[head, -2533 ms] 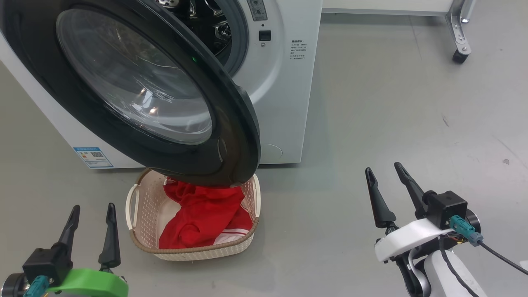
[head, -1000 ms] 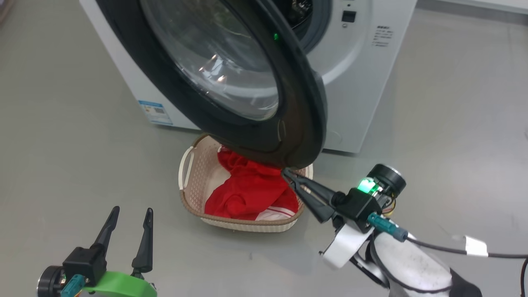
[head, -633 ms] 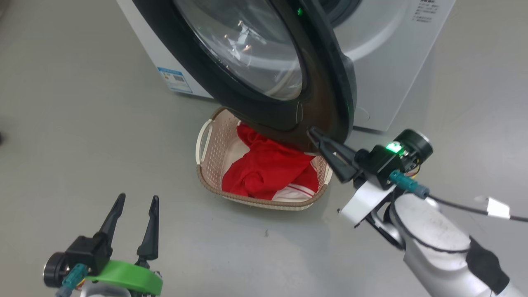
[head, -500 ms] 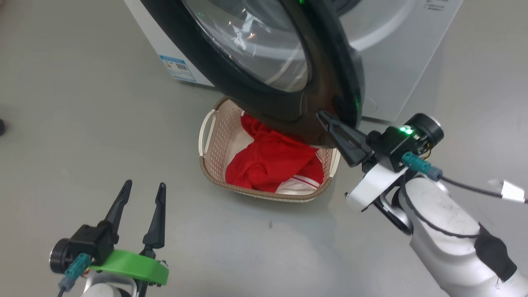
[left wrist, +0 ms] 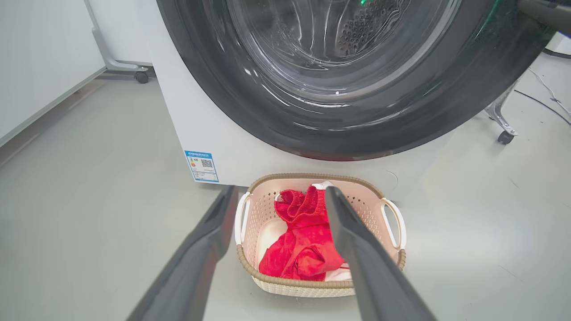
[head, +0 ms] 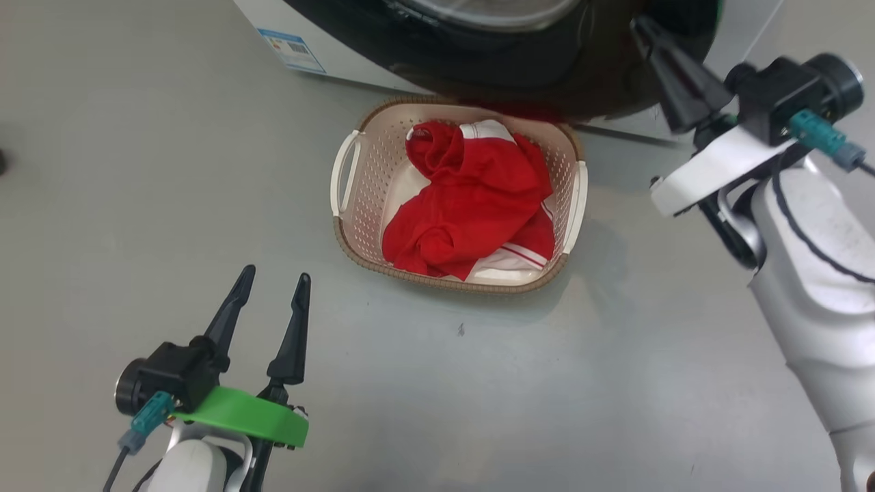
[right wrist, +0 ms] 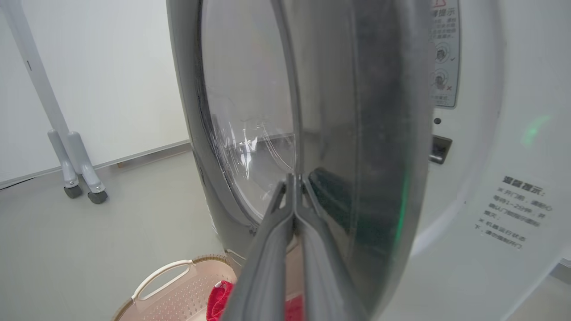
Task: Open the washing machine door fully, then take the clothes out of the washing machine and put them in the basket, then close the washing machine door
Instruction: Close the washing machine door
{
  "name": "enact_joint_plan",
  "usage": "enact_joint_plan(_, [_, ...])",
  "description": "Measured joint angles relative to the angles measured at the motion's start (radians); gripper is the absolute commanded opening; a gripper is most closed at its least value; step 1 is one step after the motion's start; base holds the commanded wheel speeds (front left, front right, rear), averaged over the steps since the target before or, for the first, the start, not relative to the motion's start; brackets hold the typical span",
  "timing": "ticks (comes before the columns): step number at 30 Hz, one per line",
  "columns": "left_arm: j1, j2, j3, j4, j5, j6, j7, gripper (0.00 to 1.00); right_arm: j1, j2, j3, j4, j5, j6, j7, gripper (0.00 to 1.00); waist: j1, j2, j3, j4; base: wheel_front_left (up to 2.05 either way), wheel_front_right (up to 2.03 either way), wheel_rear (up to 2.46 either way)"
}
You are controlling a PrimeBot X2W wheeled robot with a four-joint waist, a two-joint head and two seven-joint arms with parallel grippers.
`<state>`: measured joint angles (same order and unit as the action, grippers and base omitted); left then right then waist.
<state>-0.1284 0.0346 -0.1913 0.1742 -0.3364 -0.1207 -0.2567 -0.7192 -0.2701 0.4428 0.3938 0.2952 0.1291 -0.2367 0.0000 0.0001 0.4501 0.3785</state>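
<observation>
Lying heaped in basket [head: 362, 205] on floor, clothes [head: 478, 198] are seen, just before washing machine [left wrist: 205, 116]. Right pincer [head: 638, 26], fingers pressed together, is held at black rim of part-open washing machine door [head: 513, 65]. Left pincer [head: 277, 275] is held spread, empty, near basket

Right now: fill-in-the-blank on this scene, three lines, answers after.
1. The red clothes lie in the cream ____.
2. The right gripper has its jaws ____, tips at the rim of the washing machine door.
3. The left gripper has its jaws ____ and holds nothing.
Missing words: basket; shut; open.
</observation>
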Motion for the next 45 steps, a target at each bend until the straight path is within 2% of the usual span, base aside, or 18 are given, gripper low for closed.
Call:
enact_joint_plan(12, [-0.075,-0.003,-0.049,-0.020,-0.040,-0.001,0.000,1.00,-0.223,-0.043,-0.054,0.081,-0.007,-0.016,0.004,0.00,0.0000,0.0000,0.096,0.020,0.00,0.00,0.00])
enact_joint_plan(22, [-0.120,-0.007,-0.071,-0.019,-0.065,-0.004,0.000,1.00,-0.301,-0.026,-0.061,0.164,-0.032,-0.018,-0.002,0.00,0.0000,0.0000,0.148,0.048,0.00,0.00,0.00])
enact_joint_plan(29, [-0.128,-0.008,-0.057,0.001,-0.064,-0.004,0.000,1.00,-0.262,-0.021,-0.042,0.227,-0.006,-0.017,-0.007,0.00,0.0000,0.0000,0.120,0.042,0.00,0.00,0.00])
enact_joint_plan(35, [-0.128,-0.008,-0.035,0.024,-0.047,-0.004,0.000,1.00,-0.153,0.007,-0.053,0.237,0.057,-0.017,-0.012,0.00,0.0000,0.0000,0.083,0.032,0.00,0.00,0.00])
enact_joint_plan(40, [-0.127,-0.008,0.009,0.041,-0.003,-0.003,0.000,1.00,-0.030,0.054,-0.074,0.238,0.101,-0.016,-0.015,0.00,0.0000,0.0000,0.032,0.005,0.00,0.00,0.00])
enact_joint_plan(41, [-0.127,-0.008,0.009,0.041,-0.003,-0.003,0.000,1.00,-0.030,0.054,-0.074,0.238,0.101,-0.016,-0.015,0.13,0.0000,0.0000,0.032,0.005,0.00,0.00,0.00])
enact_joint_plan(43, [-0.125,-0.008,0.028,0.046,0.017,0.002,0.000,1.00,0.006,0.065,-0.086,0.227,0.117,-0.016,-0.016,0.76,0.0000,0.0000,0.017,-0.010,0.00,0.00,0.00])
enact_joint_plan(44, [-0.124,-0.008,0.034,0.049,0.023,0.003,0.000,1.00,0.023,0.068,-0.090,0.217,0.118,-0.016,-0.015,1.00,0.0000,0.0000,0.009,-0.019,0.00,0.00,0.00])
enact_joint_plan(45, [-0.122,-0.008,0.041,0.051,0.024,0.004,0.000,1.00,0.039,0.072,-0.098,0.205,0.119,-0.016,-0.015,1.00,0.0000,0.0000,0.001,-0.028,0.00,0.00,0.00])
